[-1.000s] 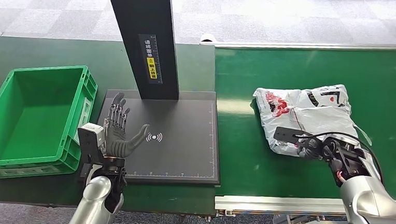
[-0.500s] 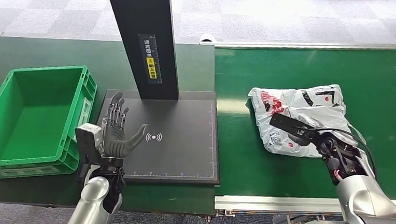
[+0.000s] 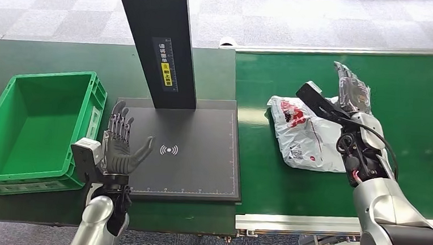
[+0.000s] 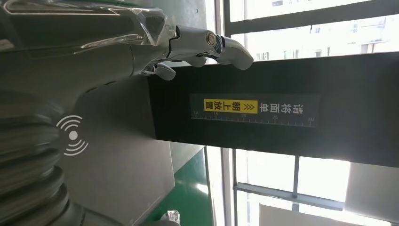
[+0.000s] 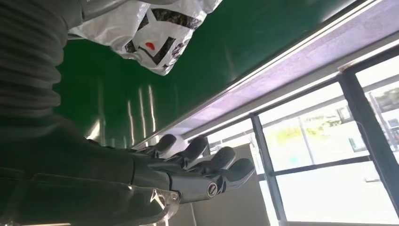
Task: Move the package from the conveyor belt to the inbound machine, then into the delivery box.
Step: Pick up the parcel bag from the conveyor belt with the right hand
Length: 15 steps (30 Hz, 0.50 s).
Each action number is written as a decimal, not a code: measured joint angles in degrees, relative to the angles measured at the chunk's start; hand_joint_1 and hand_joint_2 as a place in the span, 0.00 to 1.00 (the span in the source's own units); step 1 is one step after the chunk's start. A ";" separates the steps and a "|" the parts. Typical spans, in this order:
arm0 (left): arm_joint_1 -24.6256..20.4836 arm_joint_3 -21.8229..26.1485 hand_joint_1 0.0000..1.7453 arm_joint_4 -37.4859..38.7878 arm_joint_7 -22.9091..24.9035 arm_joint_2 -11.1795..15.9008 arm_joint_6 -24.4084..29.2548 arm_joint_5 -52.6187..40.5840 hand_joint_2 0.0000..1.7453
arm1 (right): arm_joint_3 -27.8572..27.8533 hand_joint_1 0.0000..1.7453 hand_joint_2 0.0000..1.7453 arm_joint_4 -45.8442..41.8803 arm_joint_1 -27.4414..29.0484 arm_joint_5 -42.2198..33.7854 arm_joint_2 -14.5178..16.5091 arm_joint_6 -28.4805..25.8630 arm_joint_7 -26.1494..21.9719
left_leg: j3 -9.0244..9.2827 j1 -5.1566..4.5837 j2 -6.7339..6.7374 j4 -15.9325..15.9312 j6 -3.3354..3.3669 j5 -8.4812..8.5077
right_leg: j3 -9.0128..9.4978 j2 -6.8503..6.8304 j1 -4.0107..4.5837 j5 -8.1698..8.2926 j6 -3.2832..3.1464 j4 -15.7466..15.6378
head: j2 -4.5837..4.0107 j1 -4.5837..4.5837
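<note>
High downward head view; two close, sideways wrist views toward windows.

one white package (image 3: 307, 136) on the green conveyor belt (image 3: 421, 84), below the right hand (image 3: 349, 91) and its spread fingers. one green delivery box (image 3: 32, 125), beside the left hand (image 3: 122, 145) on its outer side. one black inbound machine (image 3: 195, 155) with one upright post (image 3: 157, 39), just past the left fingertips. two robot hands.

A: Where's the package (image 3: 307, 136)?
B: On the conveyor belt (image 3: 425, 112), at three o'clock from the inbound machine (image 3: 195, 149).
A: And the delivery box (image 3: 32, 125)?
B: At nine o'clock from the machine, just beside it; the machine's post (image 3: 157, 39) stands at its twelve o'clock edge.
</note>
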 joint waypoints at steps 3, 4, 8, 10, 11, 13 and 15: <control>-0.62 -0.18 0.00 0.57 -0.25 0.00 -0.16 0.34 1.00 | 0.68 0.00 1.00 0.44 -0.78 3.17 0.26 0.25 4.07 | 0.00 0.00 0.00 0.00 0.00 0.00 | -0.01 0.01 0.00 0.00 0.00 0.00 | 0.00 0.00; -0.82 -0.23 0.00 0.78 -0.31 0.00 -0.19 0.42 1.00 | 0.95 0.00 1.00 0.61 -1.04 3.66 0.33 0.39 4.73 | 0.01 0.01 0.00 0.00 0.00 0.00 | -0.01 0.01 0.01 0.00 0.00 0.00 | 0.00 0.01; -1.33 -0.36 0.00 1.47 -0.39 0.00 -0.19 0.58 1.00 | 1.60 0.00 1.00 1.24 -1.80 4.03 0.54 0.51 5.41 | 0.01 0.01 0.00 0.00 0.00 0.00 | -0.01 0.01 0.01 0.00 0.00 0.00 | -0.01 0.00; -1.44 -0.37 0.00 1.68 -0.41 0.00 -0.19 0.66 1.00 | 1.67 0.00 1.00 1.47 -1.99 4.11 0.62 0.53 5.49 | 0.01 0.01 0.00 0.00 0.00 0.00 | -0.01 0.01 0.01 0.00 0.00 0.00 | 0.00 0.00; -1.47 -0.38 0.00 1.77 -0.41 0.00 -0.19 0.66 1.00 | 1.68 0.00 1.00 1.56 -2.05 4.16 0.66 0.53 5.50 | 0.01 0.01 -0.01 0.00 0.00 0.00 | -0.01 0.01 0.01 0.00 0.00 0.00 | 0.00 0.00; -1.50 -0.40 0.00 1.93 -0.41 0.00 -0.19 0.66 1.00 | 1.70 0.00 1.00 1.68 -2.10 4.27 0.71 0.53 5.53 | 0.01 0.01 0.00 0.00 0.00 0.00 | -0.01 0.01 0.01 0.00 0.00 0.00 | 0.00 0.00; -1.50 -0.42 0.00 2.01 -0.41 0.00 -0.19 0.66 1.00 | 1.71 0.00 1.00 1.76 -2.11 4.32 0.73 0.53 5.53 | 0.01 0.00 0.00 0.00 0.00 0.00 | -0.01 0.01 0.01 0.00 0.00 0.00 | -0.01 0.00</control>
